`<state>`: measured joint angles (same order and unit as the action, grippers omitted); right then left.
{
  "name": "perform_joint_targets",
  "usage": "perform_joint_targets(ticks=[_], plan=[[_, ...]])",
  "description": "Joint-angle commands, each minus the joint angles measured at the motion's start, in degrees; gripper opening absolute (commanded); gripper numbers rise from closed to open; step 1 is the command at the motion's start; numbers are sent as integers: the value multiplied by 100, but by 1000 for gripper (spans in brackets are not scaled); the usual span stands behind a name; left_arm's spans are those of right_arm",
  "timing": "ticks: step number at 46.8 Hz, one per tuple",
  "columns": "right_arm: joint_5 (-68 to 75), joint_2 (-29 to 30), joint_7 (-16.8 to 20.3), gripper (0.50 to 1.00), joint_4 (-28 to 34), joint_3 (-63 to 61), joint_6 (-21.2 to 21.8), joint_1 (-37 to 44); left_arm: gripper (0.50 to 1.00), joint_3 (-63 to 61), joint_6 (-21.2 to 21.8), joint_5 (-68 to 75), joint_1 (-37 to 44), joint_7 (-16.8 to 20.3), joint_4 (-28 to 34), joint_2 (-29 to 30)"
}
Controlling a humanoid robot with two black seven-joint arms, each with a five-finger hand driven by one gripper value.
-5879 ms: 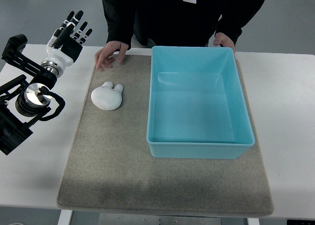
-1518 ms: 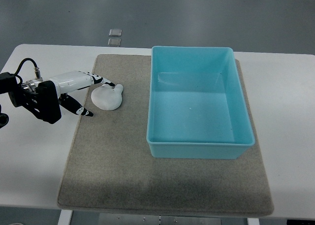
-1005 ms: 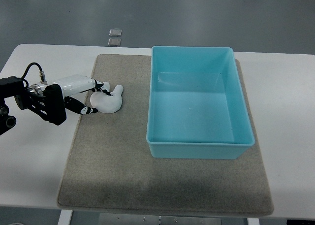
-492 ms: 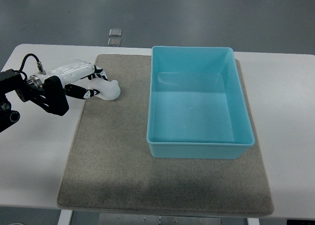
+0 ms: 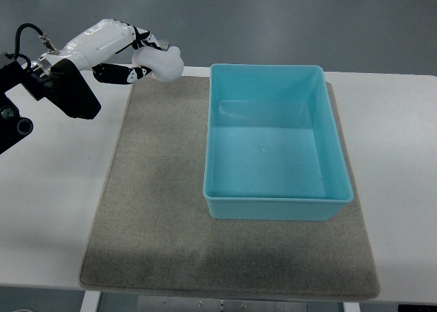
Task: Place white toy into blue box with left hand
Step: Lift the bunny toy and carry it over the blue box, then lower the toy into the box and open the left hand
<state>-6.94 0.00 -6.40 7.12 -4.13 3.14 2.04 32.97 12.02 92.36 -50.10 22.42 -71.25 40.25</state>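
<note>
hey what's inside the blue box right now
Nothing: the blue box shows only its bare floor, none of it covered. The white toy is outside it, held by the left robot hand above the mat's far-left corner.

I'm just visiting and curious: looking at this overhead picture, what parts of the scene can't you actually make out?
Top view, the only camera:
- white toy: the left hand wraps its near side, so its shape and features are partly hidden.
- The left arm's base is cut off by the picture's left edge.
- The right arm is out of frame.
- blue box: outer walls barely show from above.
- grey mat: the part under the box is covered.
</note>
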Motion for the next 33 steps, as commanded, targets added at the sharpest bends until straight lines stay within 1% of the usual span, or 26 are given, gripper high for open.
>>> perform_joint_targets(ticks=[1, 7, 9, 13, 20, 31, 32, 33], plan=[[0, 0, -1, 936, 0, 0, 3, -1, 500, -18, -42, 2, -140, 17, -64, -315], [0, 0, -1, 936, 0, 0, -6, -1, 500, -193, -147, 37, -237, 254, -275, -781], [0, 0, -1, 936, 0, 0, 3, -1, 500, -360, -165, 37, -290, 280, -328, -869], [0, 0, -1, 936, 0, 0, 3, -1, 500, -720, -165, 46, -465, 280, -346, -1045], [0, 0, -1, 936, 0, 0, -6, -1, 500, -1178, -165, 81, -492, 280, -337, -1335], [0, 0, -1, 936, 0, 0, 3, -1, 501, -1644, -182, 98, -483, 280, -179, -1467], [0, 0, -1, 936, 0, 0, -6, -1, 529, -1662, -182, 98, -475, 280, -179, -1467], [0, 0, -1, 936, 0, 0, -6, 7, 567, -1662, -182, 98, -466, 280, -170, -1467]])
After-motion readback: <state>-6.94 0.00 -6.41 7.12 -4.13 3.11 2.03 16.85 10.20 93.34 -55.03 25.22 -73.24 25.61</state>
